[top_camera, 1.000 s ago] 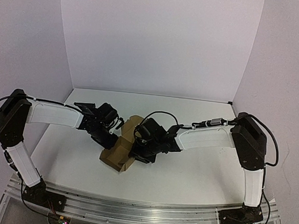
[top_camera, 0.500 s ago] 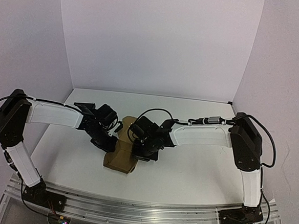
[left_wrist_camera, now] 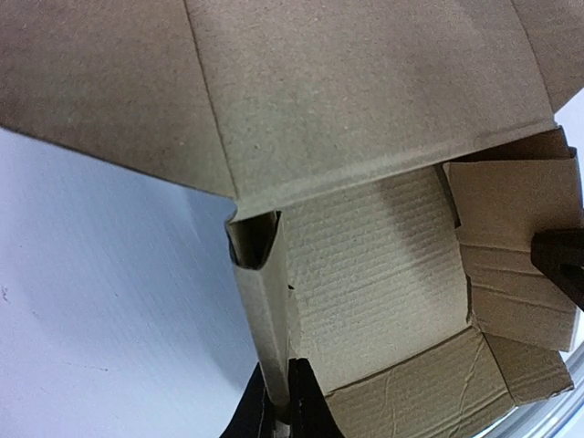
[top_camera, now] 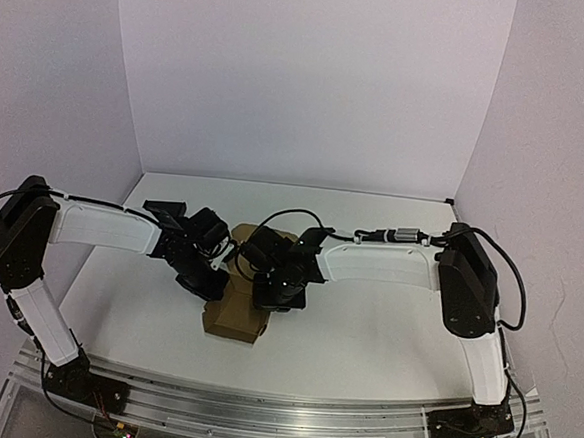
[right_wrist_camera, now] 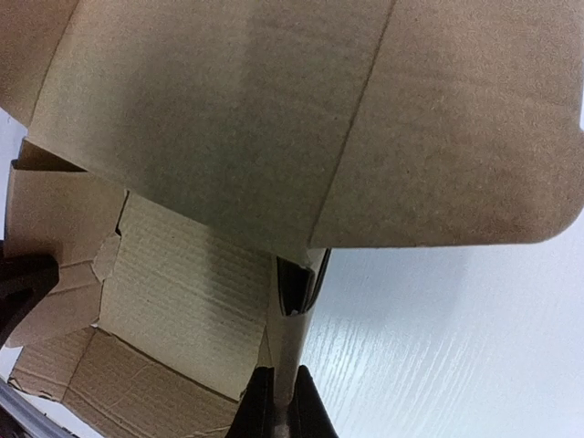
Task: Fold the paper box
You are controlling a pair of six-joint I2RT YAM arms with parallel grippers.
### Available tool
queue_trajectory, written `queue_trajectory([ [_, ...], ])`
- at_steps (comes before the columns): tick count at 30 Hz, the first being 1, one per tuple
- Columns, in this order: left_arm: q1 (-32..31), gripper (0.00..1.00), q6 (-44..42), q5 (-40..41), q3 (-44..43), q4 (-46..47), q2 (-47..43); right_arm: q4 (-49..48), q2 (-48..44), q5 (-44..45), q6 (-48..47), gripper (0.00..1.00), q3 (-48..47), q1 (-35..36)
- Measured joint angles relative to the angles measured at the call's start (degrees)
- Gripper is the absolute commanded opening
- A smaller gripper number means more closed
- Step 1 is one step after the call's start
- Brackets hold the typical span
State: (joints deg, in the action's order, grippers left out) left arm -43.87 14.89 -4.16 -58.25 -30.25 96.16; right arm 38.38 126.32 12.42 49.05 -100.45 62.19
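The paper box [top_camera: 237, 310] is brown cardboard, partly folded, standing on the white table between my two arms. My left gripper [top_camera: 211, 278] is shut on the box's left side wall; the left wrist view shows the wall [left_wrist_camera: 269, 328] pinched between the gripper's [left_wrist_camera: 281, 406] fingers. My right gripper [top_camera: 272, 290] is shut on the right side wall; the right wrist view shows that wall [right_wrist_camera: 290, 351] clamped in the gripper [right_wrist_camera: 281, 406]. The box's inside floor [left_wrist_camera: 374, 274] and a large flap [right_wrist_camera: 274, 119] over it are visible. The front flap [left_wrist_camera: 429, 392] lies creased.
The white table [top_camera: 385, 326] stretches to the right and behind the box. Purple walls close the back and sides. A metal rail [top_camera: 258, 412] runs along the near edge by the arm bases.
Both grippers have moved only slightly with the box. The box has turned from tilted to squarer and sits more upright between them.
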Motion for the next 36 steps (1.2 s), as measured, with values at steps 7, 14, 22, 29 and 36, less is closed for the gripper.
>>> queue_trajectory([
  [7, -2.31, 0.0, 1.24, 4.62, -0.01, -0.55, -0.27, 3.27, 1.69, 3.36, -2.12, 0.19, -3.46, 1.35],
  [14, -3.31, 0.0, 2.11, 6.18, -0.23, -0.86, -0.31, 3.33, 2.19, 2.76, -5.44, 0.36, -3.82, 1.86],
  [22, -3.44, 0.0, 2.09, 6.82, -0.49, -1.4, -0.09, 3.52, 2.13, -0.77, -11.32, 0.48, -4.93, 1.82],
  [29, -3.44, 0.0, 2.07, 6.95, -0.49, -1.45, -0.09, 3.03, 0.56, -3.69, -16.21, 0.55, -4.08, 1.82],
  [36, -3.47, 0.0, 1.8, 6.82, -0.45, -1.32, -0.1, -7.12, -11.01, -3.89, -28.43, 0.6, 5.32, 3.33],
])
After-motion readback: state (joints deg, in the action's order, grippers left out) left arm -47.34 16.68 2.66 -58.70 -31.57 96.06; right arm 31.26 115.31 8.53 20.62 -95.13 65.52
